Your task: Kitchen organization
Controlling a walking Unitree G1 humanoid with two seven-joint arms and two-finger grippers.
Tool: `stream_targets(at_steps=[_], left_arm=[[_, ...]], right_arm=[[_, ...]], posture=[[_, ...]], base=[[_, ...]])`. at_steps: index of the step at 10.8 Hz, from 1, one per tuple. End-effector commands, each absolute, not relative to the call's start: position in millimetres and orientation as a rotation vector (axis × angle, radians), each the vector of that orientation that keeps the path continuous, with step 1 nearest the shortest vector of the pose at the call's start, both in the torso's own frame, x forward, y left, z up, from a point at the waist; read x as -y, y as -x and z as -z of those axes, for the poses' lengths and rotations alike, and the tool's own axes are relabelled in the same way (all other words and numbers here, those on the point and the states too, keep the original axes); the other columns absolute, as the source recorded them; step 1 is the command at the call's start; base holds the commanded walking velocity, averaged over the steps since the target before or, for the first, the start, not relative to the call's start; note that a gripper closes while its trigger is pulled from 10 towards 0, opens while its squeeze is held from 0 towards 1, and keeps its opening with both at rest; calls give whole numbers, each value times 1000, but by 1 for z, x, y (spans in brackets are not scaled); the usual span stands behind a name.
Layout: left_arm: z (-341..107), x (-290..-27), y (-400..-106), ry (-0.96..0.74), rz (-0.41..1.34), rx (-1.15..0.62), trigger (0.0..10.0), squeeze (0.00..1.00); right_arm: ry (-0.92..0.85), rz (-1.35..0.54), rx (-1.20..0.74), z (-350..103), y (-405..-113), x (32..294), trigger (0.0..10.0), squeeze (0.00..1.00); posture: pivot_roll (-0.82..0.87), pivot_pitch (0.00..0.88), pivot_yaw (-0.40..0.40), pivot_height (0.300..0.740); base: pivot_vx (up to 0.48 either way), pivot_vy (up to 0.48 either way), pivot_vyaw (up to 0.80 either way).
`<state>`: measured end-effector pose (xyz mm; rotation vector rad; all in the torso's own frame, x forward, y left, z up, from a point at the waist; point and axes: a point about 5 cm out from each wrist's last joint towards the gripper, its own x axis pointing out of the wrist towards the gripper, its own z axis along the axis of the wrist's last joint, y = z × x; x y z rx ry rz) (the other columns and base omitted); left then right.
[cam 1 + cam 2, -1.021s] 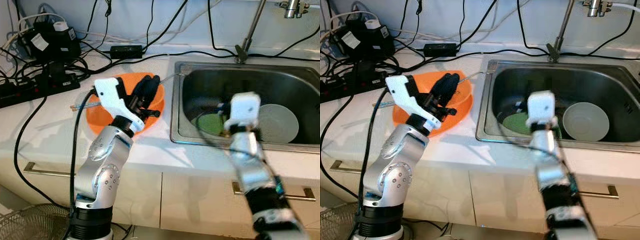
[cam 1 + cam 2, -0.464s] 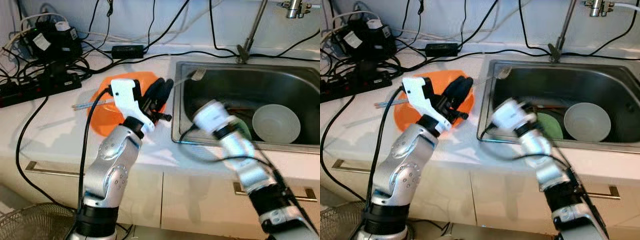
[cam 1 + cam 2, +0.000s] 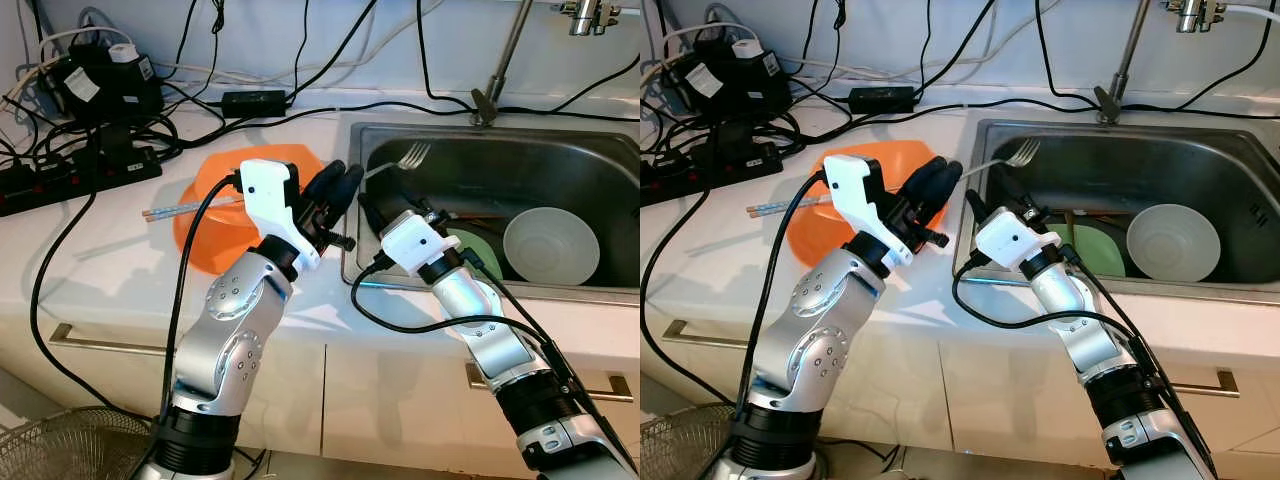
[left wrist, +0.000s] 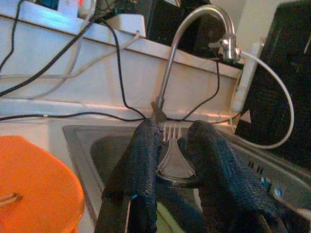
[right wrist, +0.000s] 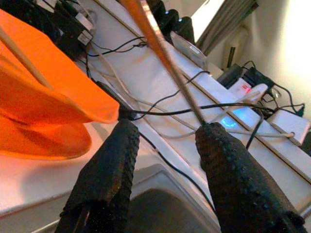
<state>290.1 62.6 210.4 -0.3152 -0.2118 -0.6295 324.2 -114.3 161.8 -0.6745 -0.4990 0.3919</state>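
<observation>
Gripping fork (image 4: 172,158) between closed left fingers (image 4: 136,174); right fingers (image 5: 104,170) apart, holding nothing.

White table (image 3: 100,260) over cream cabinet doors (image 3: 380,400); steel sink (image 3: 470,130) right; black cables (image 3: 100,140) far left, pale wall (image 3: 330,40).

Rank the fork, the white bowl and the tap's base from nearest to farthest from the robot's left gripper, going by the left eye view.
1. The fork, held in the left gripper, its tines out over the sink's left end.
2. The tap's base, behind the sink on the back ledge.
3. The white bowl, in the sink's right part.
</observation>
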Motion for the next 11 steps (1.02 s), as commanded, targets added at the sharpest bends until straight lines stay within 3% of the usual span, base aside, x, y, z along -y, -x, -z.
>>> stream_targets(at_steps=[1, 5, 11], left_arm=[[-208, -61, -289, 293, 646, 200, 10000, 0], [-211, -75, -300, 312, 516, 231, 10000, 0], [-209, -63, -291, 279, 621, 213, 10000, 0]], right_arm=[[691, -372, 525, -170, -326, 115, 10000, 0], [670, -348, 516, -167, -322, 118, 10000, 0], [675, -337, 502, -166, -326, 114, 10000, 0]], posture=[[74, 0, 71, 740], [64, 0, 78, 740], [83, 0, 70, 740]], base=[[0, 0, 0], [0, 0, 0], [0, 0, 0]])
